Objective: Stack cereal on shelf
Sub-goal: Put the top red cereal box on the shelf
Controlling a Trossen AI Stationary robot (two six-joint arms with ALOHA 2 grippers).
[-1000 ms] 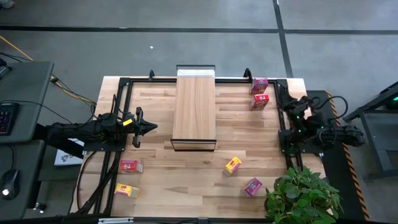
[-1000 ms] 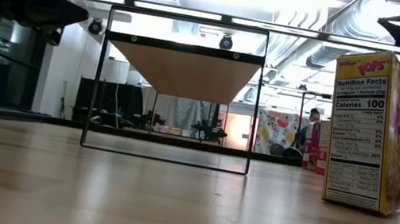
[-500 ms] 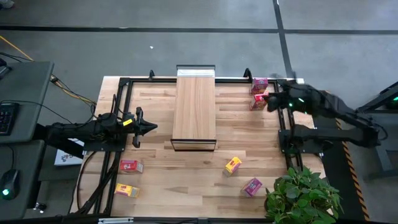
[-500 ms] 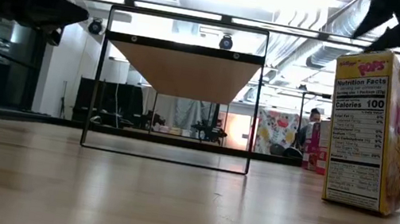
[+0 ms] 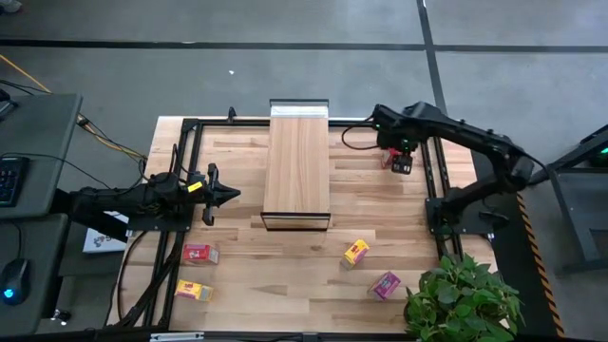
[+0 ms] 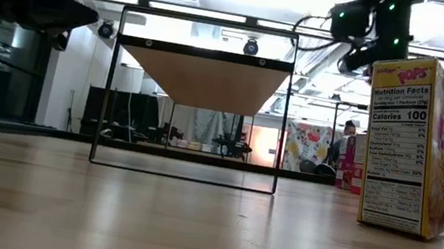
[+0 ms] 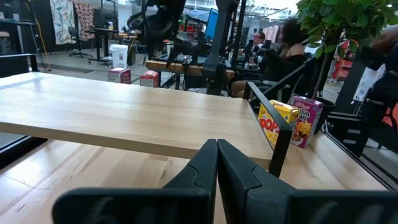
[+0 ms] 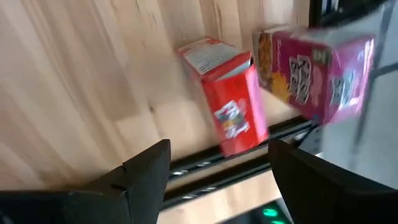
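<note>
Right pincer (image 8: 217, 180) (spread), red cereal box (image 8: 227, 93) just ahead

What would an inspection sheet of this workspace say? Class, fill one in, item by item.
Surface: plank table, bare wood between the items.
Job's things: shelf top holds no boxes. Red box and pink box at the far right corner; red box and yellow box near left; yellow box and pink box near right.
Clutter: potted plant at the near right corner.
Grippers: left gripper shut, waiting left of the shelf; right gripper open over the far-right boxes.
Cables: yellow cable on the floor, left.
Surroundings: keyboard and mouse on a side desk.
</note>
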